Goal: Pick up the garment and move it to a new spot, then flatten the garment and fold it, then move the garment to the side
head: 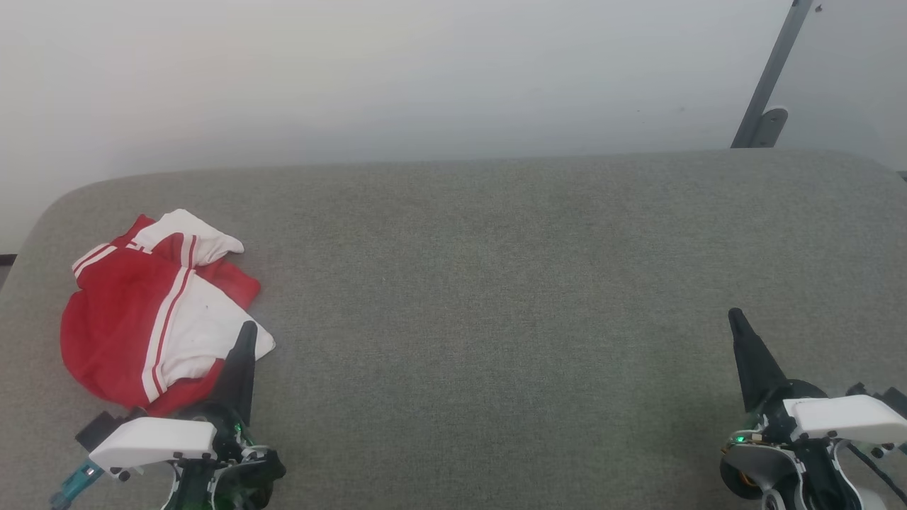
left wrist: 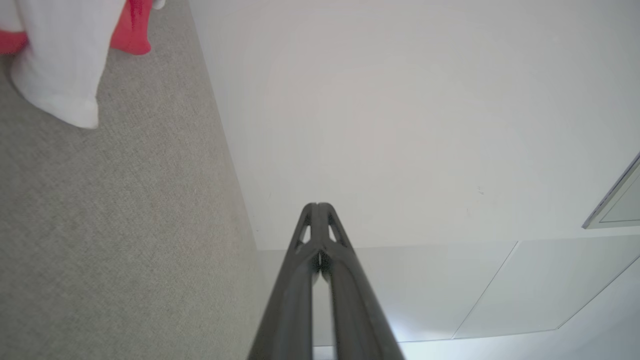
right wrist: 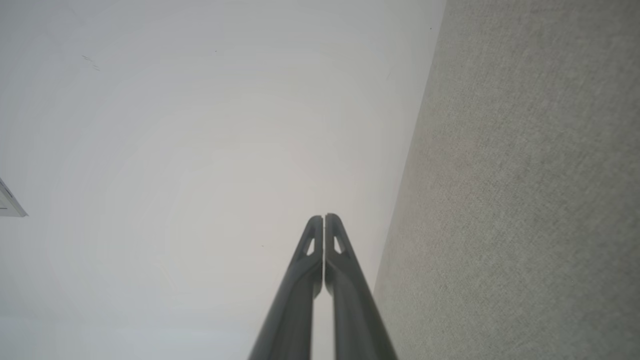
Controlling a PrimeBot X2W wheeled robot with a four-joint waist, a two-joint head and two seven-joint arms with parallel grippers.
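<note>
The garment (head: 152, 312) is found crumpled just left of the clenched, empty left claw (head: 247, 329); the clenched right claw (head: 735, 316) lies well apart.

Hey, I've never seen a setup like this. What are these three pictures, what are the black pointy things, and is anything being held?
It's a two-armed robot facing a grey fabric-covered surface. The wide picture comes from a camera on its head, looking down. The black points are its end effectors, each two long dark fingers: the left end effector at lower left, the right end effector at lower right. The other two pictures come from wrist cameras looking along those fingers. Both are shut and hold nothing. On the surface lies a crumpled red jersey of thin fabric with white panels and striped trim, beside the left end effector.
</note>
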